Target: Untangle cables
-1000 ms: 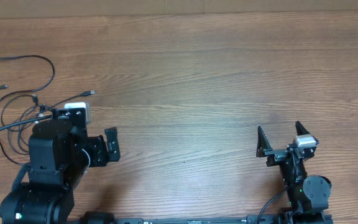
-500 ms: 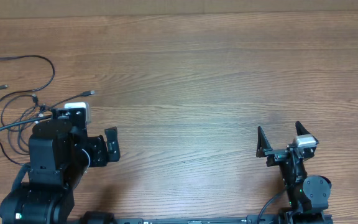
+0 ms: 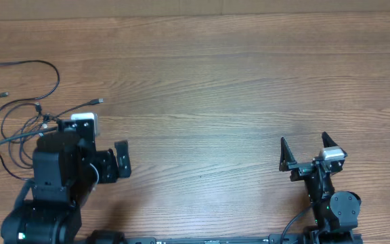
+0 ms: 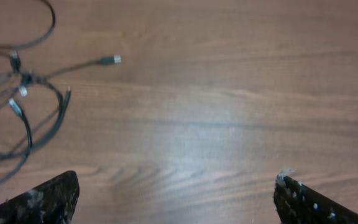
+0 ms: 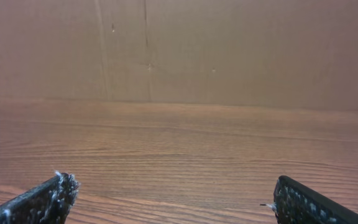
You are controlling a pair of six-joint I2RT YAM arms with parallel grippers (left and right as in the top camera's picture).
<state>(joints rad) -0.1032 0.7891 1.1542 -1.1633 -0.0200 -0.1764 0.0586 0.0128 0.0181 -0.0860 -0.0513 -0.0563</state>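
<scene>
The cables [image 3: 38,108] are thin black cords in a loose tangle at the table's left edge, partly hidden under my left arm. One silver-tipped plug [image 3: 99,101] pokes out to the right. The left wrist view has the same tangle [image 4: 27,79] at its upper left, with that plug [image 4: 110,60] beyond it. My left gripper [image 4: 176,190] is open over bare wood, to the right of the cables and on the near side of them. In the overhead view only one of its fingers [image 3: 120,159] shows. My right gripper [image 3: 305,149] is open and holds nothing, far away at the right [image 5: 173,186].
The wooden table [image 3: 215,81] stretches between the two arms. A brown cardboard wall [image 5: 179,50] rises behind the table's far edge. The bulky left arm [image 3: 59,176] stands over the near part of the cables.
The left arm has shifted very slightly. The cables and the right arm have not moved.
</scene>
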